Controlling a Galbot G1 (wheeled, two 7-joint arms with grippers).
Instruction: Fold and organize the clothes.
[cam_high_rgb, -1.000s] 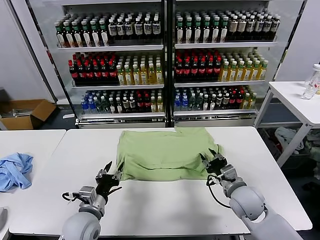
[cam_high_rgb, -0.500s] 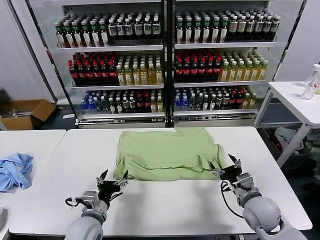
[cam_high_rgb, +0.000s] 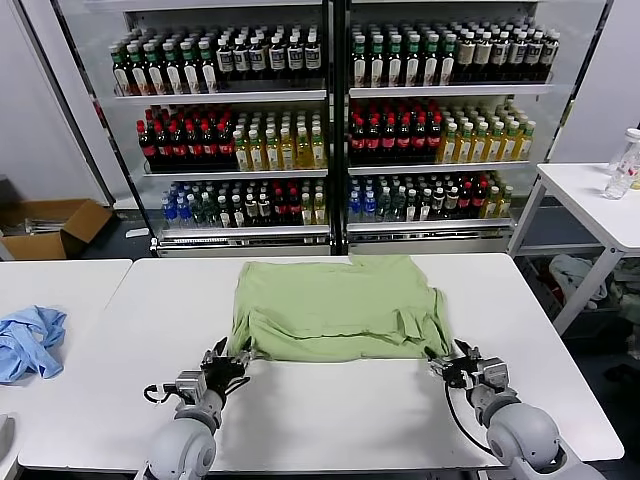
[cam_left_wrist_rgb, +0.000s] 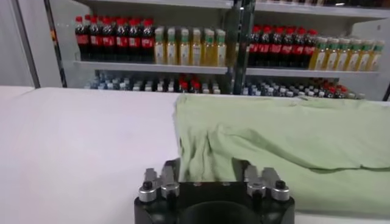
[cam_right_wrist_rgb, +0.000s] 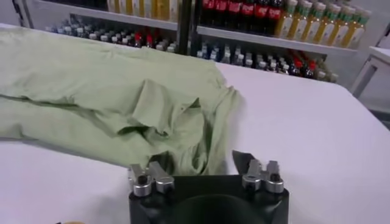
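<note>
The light green shirt (cam_high_rgb: 340, 305) lies flat in a folded rectangle on the white table (cam_high_rgb: 330, 420); its print and buttons are hidden. My left gripper (cam_high_rgb: 225, 358) is open at the shirt's near left corner, and in the left wrist view (cam_left_wrist_rgb: 207, 167) that corner's fabric (cam_left_wrist_rgb: 207, 152) sits between the spread fingers. My right gripper (cam_high_rgb: 455, 360) is open at the near right corner. In the right wrist view (cam_right_wrist_rgb: 201, 161) the bunched edge of the shirt (cam_right_wrist_rgb: 183, 122) lies between its fingers.
A light blue cloth (cam_high_rgb: 30, 340) lies on the left table. Drink-filled shelves (cam_high_rgb: 330, 120) stand behind the table. A cardboard box (cam_high_rgb: 50, 225) is on the floor at the left. A side table with a bottle (cam_high_rgb: 622, 170) is at the right.
My right gripper has drawn back toward the table's front and right, and the shirt's right edge now reaches farther right. My left gripper has dropped lower, to the shirt's left corner.
</note>
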